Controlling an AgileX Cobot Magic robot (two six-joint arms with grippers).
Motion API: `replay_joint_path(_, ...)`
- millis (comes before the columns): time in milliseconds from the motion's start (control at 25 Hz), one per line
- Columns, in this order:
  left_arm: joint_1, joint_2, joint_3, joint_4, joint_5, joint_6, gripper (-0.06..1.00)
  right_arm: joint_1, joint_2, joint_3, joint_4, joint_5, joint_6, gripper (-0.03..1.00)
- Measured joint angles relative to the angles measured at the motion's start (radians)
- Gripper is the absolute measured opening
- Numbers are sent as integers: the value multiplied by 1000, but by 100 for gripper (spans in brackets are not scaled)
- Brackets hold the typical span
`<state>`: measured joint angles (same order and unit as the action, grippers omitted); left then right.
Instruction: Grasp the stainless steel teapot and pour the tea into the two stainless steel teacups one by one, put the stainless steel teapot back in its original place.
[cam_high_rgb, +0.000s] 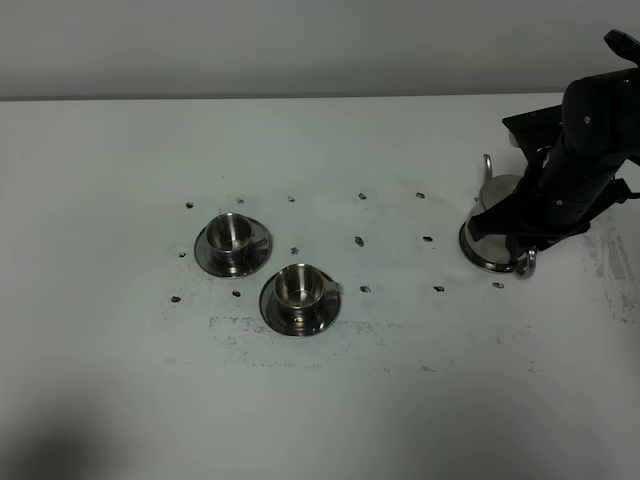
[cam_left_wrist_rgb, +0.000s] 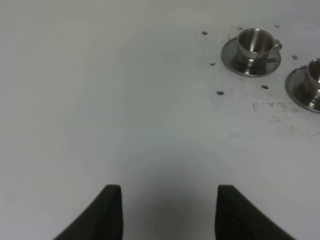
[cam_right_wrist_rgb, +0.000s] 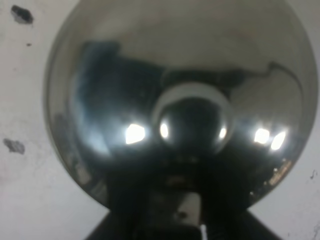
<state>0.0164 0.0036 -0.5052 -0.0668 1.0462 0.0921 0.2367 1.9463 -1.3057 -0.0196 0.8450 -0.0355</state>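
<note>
The stainless steel teapot stands at the right of the table; this is its original place. My right gripper reaches down over it, covering most of the pot. In the right wrist view the domed lid and knob fill the frame, and the right gripper is shut on the pot's handle. Two stainless steel teacups sit on saucers left of centre. My left gripper hangs open over bare table, far from the cups.
The white table carries small dark marks between the cups and the pot, and a scuffed strip in front of the nearer cup. The table's far edge meets a grey wall.
</note>
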Motion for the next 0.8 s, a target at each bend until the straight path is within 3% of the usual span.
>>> replay_joint_path(80,0,0,0,0,0,0,42,0,0,0,2,-7,-8,21)
replay_joint_path(800,0,0,0,0,0,0,42,14,-92,0,3,-12,-48,21)
